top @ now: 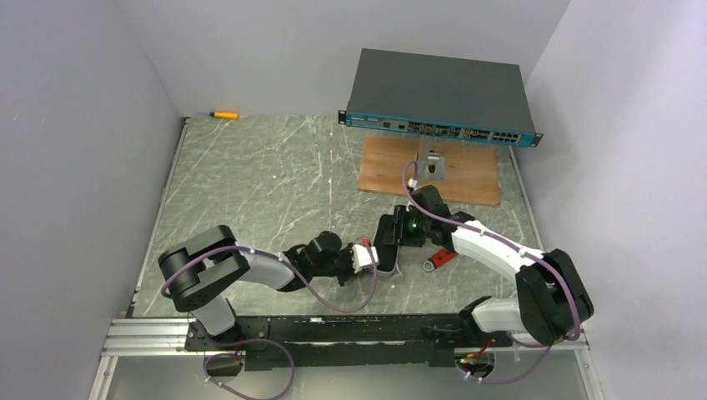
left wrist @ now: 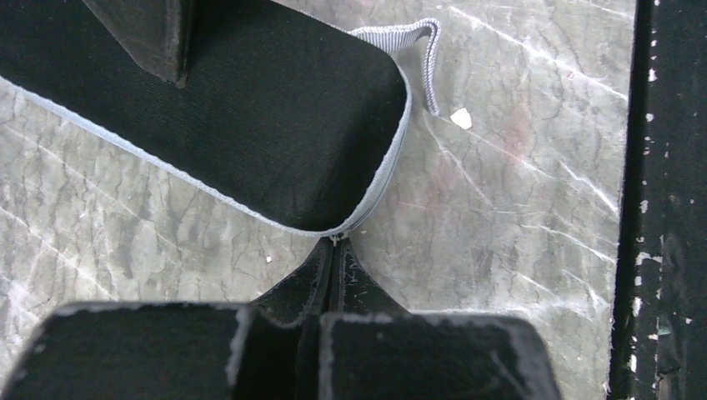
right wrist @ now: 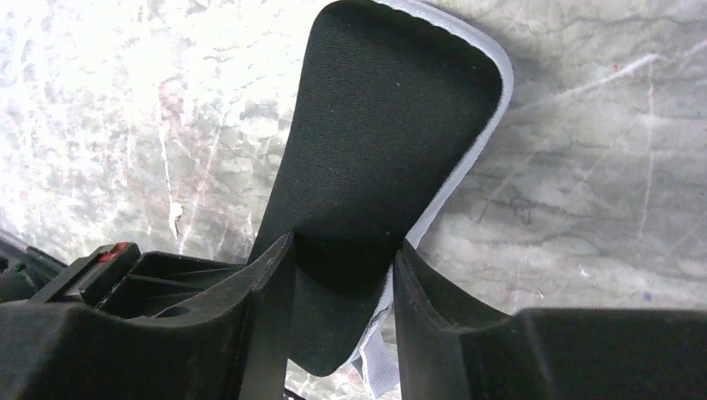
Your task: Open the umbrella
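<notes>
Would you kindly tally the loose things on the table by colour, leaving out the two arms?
Black: 1, the grey-edged case
Dark grey with a teal front: 1, the flat box
Brown: 1, the wooden board
Orange: 1, the pen
Red: 1, the small tag
Grey: 1, the metal block
Total: 6

**A:** What does the umbrella (top: 387,240) look like?

**B:** It's closed. It is a flat black fabric pack (left wrist: 250,108) with a rounded end (right wrist: 392,125) and pale grey edging. In the left wrist view its grey strap loop (left wrist: 421,50) sticks out at one o'clock.

**A:** Where is it?

**B:** Just off the middle of the tabletop (top: 250,183), toward four o'clock. The left claw (left wrist: 333,250) pinches its edging, and the right claw (right wrist: 342,258) grips it from both sides.
</notes>
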Robot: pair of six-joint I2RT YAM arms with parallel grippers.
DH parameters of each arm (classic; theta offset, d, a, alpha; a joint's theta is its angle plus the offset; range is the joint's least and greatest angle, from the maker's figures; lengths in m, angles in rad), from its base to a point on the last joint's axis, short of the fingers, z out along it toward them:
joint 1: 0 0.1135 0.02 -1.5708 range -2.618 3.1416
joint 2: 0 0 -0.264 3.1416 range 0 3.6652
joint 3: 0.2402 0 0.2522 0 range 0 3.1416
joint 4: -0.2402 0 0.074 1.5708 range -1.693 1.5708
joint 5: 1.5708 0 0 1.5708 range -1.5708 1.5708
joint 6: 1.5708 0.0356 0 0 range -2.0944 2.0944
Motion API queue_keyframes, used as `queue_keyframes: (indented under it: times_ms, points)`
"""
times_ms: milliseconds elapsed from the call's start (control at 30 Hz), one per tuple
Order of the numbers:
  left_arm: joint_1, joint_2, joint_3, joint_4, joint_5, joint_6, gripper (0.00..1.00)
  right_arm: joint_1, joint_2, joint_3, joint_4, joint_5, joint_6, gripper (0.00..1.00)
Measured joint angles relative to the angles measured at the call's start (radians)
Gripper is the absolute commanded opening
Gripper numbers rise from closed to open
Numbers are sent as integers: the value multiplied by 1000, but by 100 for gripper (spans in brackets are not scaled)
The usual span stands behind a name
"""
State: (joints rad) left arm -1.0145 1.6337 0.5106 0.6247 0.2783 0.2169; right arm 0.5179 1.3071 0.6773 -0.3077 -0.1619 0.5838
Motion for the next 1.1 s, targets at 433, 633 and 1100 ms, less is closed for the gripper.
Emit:
queue_keyframes:
  times_ms: [433, 633, 1100]
  points:
    - [82, -20, -16, -19, 37, -5, 0, -19, -6, -66, 171, -185, -199, 15]
    - [95, -20, -13, -8, 35, -1, 0, -14, 14, -57, 179, -276, -294, 26]
    - [81, -49, -14, 8, -22, -104, 0, -11, 127, 180, -43, -257, -504, 83]
